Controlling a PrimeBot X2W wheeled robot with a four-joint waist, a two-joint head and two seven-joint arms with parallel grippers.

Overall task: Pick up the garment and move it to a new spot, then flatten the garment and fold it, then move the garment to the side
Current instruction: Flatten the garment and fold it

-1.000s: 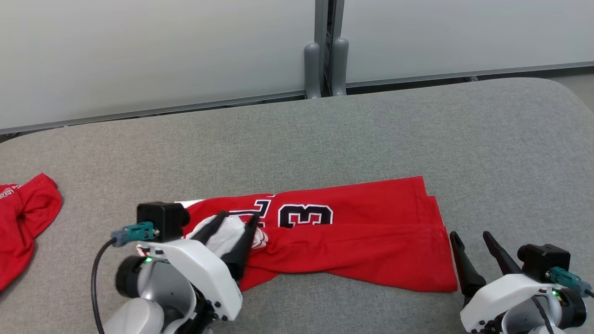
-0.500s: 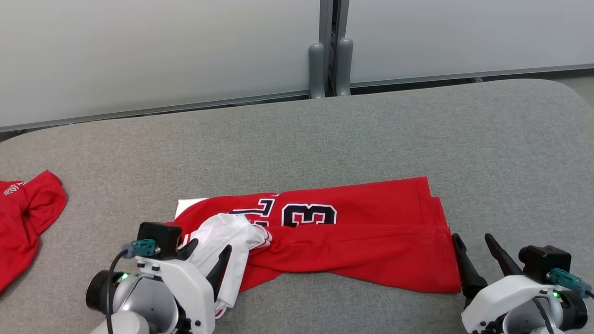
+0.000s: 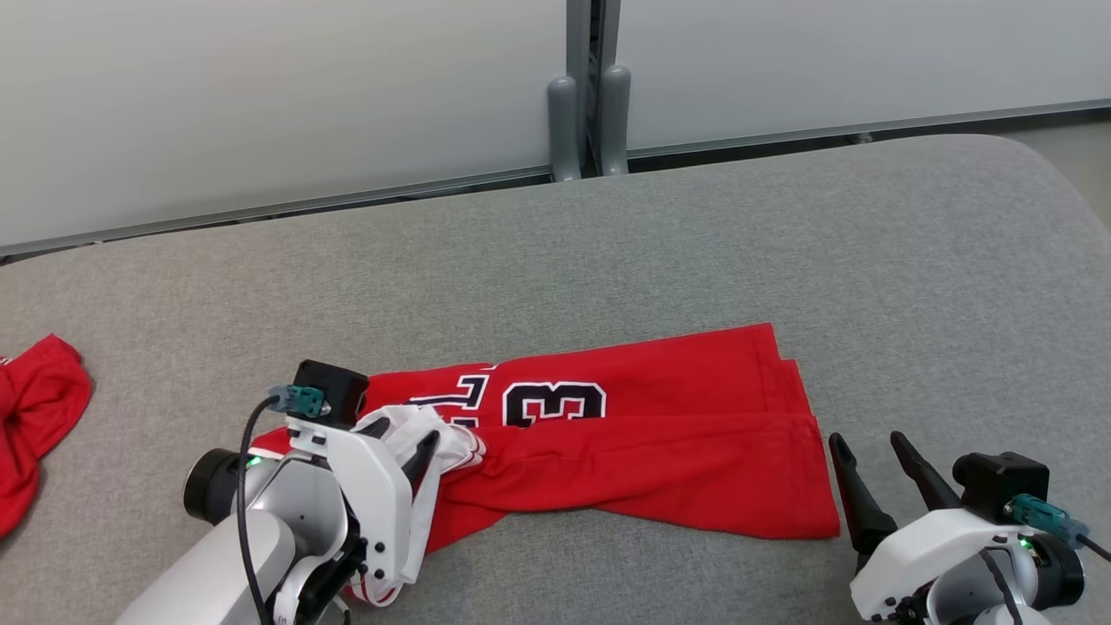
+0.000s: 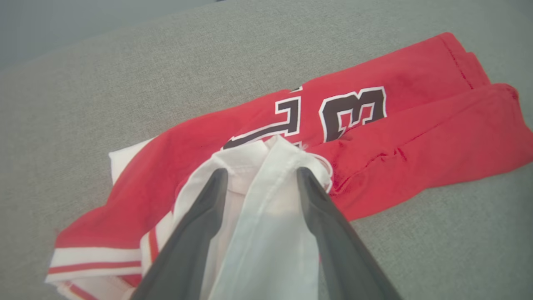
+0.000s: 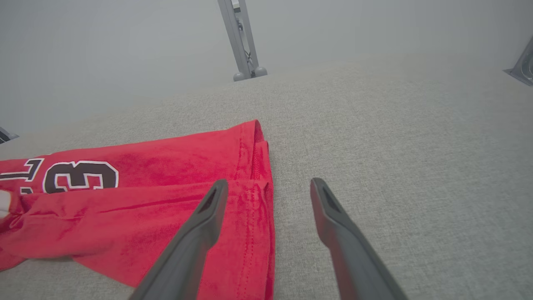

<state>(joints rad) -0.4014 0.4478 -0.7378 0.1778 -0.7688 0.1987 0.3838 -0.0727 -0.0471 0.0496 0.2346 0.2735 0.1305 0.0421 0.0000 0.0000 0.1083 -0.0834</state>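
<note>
- Grey padded tabletop (image 3: 694, 243); lower centre, red jersey (image 3: 660, 451): soft, limp.
- Best pinched at hem corners.
- Left gripper (image 3: 401, 434) splayed astride white cloth (image 3: 456, 438); right gripper (image 3: 866, 441) splayed, empty.

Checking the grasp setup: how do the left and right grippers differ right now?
The left gripper straddles white fabric at the jersey's striped end; the right gripper has no cloth between its fingers. The left sits over the garment; the right hangs beside the plain hem, by the bare grey surface. Both have their fingers apart.
</note>
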